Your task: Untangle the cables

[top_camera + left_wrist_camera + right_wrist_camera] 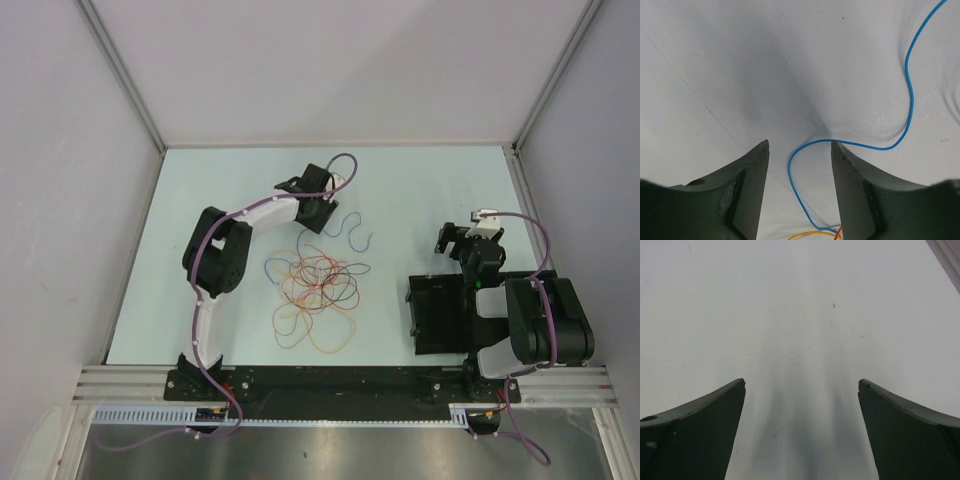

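Cables [318,290] seemingly clear of table [420,190] edges

Both arms are the same build, chunky black joint housings with white plastic shells between them. The left arm [215,262] and right arm [545,320] both sit on a long black base plate [340,380] along the silver aluminium rail [110,382]. A thick purple cable [196,290] climbs each one from that rail, and up close the left fingers [740,190] and right fingers [695,425] are dark matte wedges with scuffed pale edges.
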